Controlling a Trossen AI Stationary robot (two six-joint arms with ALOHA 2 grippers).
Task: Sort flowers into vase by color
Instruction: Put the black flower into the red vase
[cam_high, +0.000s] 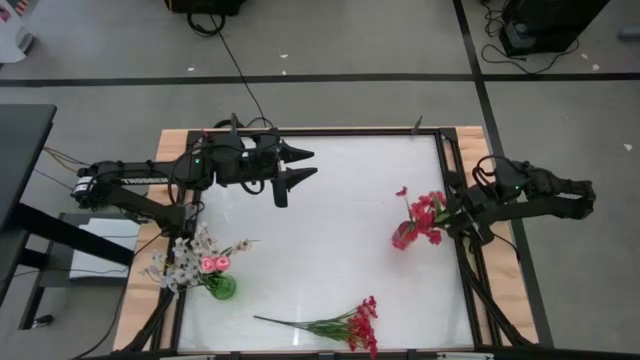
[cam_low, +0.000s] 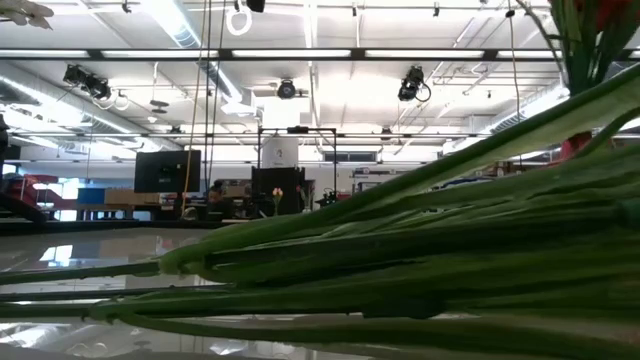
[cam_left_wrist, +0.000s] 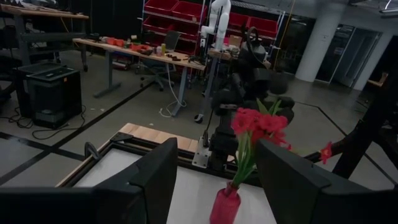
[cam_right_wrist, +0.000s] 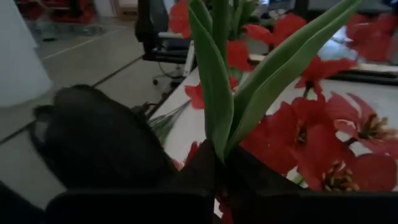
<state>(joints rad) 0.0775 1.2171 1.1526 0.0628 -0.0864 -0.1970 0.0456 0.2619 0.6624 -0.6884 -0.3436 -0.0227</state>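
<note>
Stem of a red flower spray (cam_right_wrist: 219, 93) is pinched tight between the right gripper (cam_high: 462, 215) fingers, directly over the red vase (cam_high: 402, 238); it should be lowered straight. Left gripper (cam_high: 300, 165) fingers stand wide, holding nothing.

Table centre (cam_high: 330, 250) lies open betw. green vase (cam_high: 221, 287) at left edge, red vase (cam_high: 404, 237) at right, and loose red flowers (cam_high: 340, 325) blocking the near edge.
</note>
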